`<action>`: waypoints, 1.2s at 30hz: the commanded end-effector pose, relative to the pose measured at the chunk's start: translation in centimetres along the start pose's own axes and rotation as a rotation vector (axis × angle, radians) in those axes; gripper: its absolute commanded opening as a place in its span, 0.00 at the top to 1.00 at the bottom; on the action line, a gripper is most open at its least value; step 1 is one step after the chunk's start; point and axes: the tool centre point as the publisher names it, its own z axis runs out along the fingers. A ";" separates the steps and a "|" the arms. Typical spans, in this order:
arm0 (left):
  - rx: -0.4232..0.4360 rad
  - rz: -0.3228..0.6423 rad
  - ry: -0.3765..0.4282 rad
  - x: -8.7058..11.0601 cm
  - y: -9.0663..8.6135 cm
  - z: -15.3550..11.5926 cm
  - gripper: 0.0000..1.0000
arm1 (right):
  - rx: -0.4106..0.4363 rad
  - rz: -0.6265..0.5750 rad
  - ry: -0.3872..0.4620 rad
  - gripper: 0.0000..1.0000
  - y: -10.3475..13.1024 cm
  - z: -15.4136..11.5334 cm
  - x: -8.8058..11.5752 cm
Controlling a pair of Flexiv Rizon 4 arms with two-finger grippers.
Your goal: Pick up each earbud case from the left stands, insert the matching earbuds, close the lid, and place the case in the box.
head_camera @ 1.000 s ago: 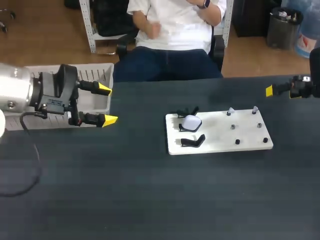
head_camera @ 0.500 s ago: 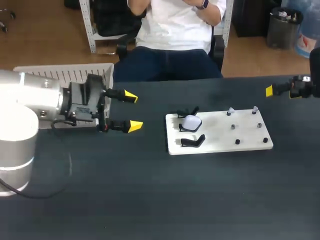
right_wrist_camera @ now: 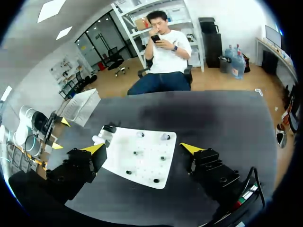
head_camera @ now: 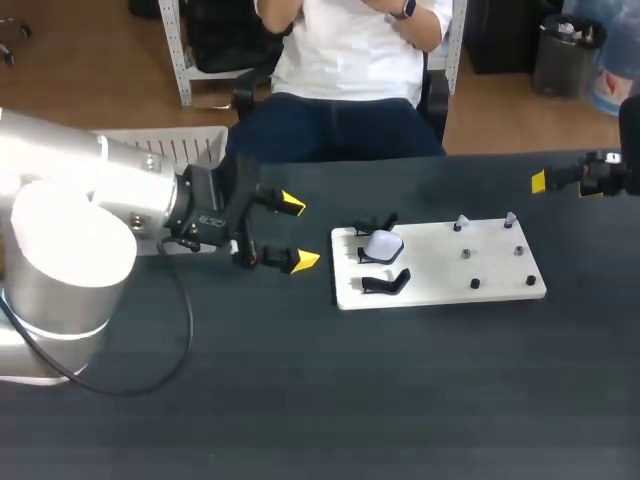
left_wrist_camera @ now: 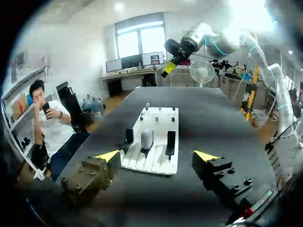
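Left hand (head_camera: 298,232), spread, now closer to earbud case (head_camera: 382,243); right hand (right_wrist_camera: 142,148) likewise spread

Our right gripper (right_wrist_camera: 142,148) hangs over the black table top (right_wrist_camera: 213,113) with its two yellow-tipped fingers spread wide and nothing held. The flat white rectangular board (right_wrist_camera: 147,165) lies on the table just ahead of it, dotted with small dark pegs (right_wrist_camera: 135,152). At the board's far end, toward our left side, a small rounded white earbud case (right_wrist_camera: 98,139) sits by a black stand (right_wrist_camera: 110,127). Farther left we see our left arm's gripper (right_wrist_camera: 60,134), its yellow tips apart, near the pale grey ribbed plastic box (right_wrist_camera: 80,106).
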 end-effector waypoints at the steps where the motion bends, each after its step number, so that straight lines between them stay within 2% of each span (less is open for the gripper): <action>1: 0.004 -0.001 0.021 -0.1 0.1 0.1 0.00 | 0.001 -0.001 0.000 0.00 0.0 0.0 0.0; 10: 0.004 -0.001 0.021 -0.1 0.1 0.1 0.00 | 0.001 -0.001 0.000 0.00 0.0 0.0 0.0; 23: 0.072 0.027 -0.053 1.7 1.2 3.0 0.00 | 0.001 -0.001 0.000 0.00 0.0 0.0 0.0; 36: 0.114 0.029 -0.079 1.0 0.6 6.2 0.00 | 0.001 -0.001 0.000 0.00 0.0 0.0 0.0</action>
